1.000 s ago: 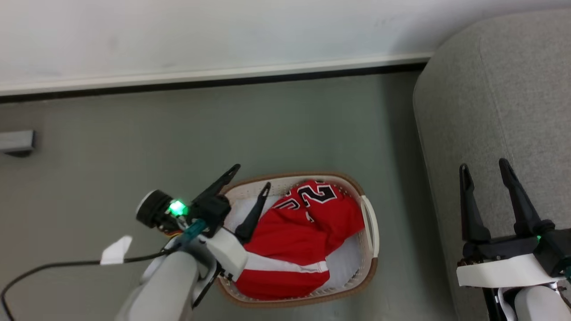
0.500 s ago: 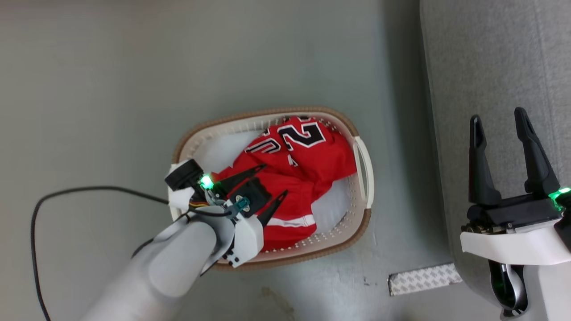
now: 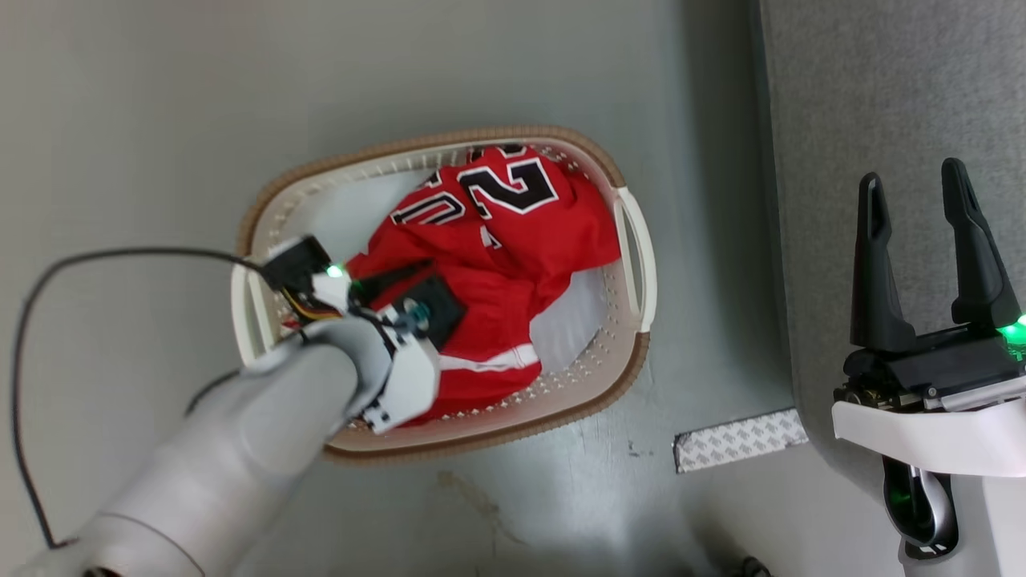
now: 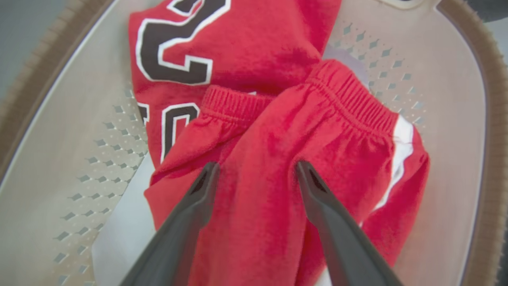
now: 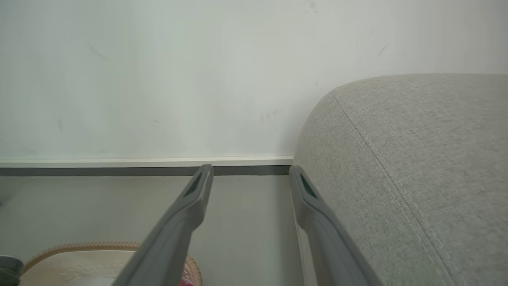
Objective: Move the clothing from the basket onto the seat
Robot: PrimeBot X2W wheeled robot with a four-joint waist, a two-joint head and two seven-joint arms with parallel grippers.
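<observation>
1. The basket [image 3: 449, 143] is oval and cream-white with a brown rim. It stands on the grey floor [image 3: 160, 120], near the seat [image 3: 882, 80] at the right of the head view.
2. The clothing [image 3: 521, 264] lies heaped inside the basket, over its pale bottom.
3. The jersey [image 3: 553, 224] lies uppermost at the basket's far end and bears black numerals with white edges. A "2" reads plainly. The numeral next to it is folded, and I cannot read it with certainty.
4. A second red garment [image 4: 337, 131] has a gathered elastic band and a broad white stripe [image 4: 401, 139].
5. The left hand [image 4: 257, 165] reaches down into the basket with its fingers spread wide. Both tips are at the second red garment, with red cloth between them that is not pinched. Whether the tips press on the fabric cannot be told.
6. The right hand [image 3: 912, 172] has its fingers wide apart and holds nothing. It is poised over the seat's edge, well apart from the basket.
7. A textured strip of tape [image 3: 741, 441] lies on the floor by the seat's base.
8. A black cable [image 3: 104, 255] loops over the floor to the left wrist.
</observation>
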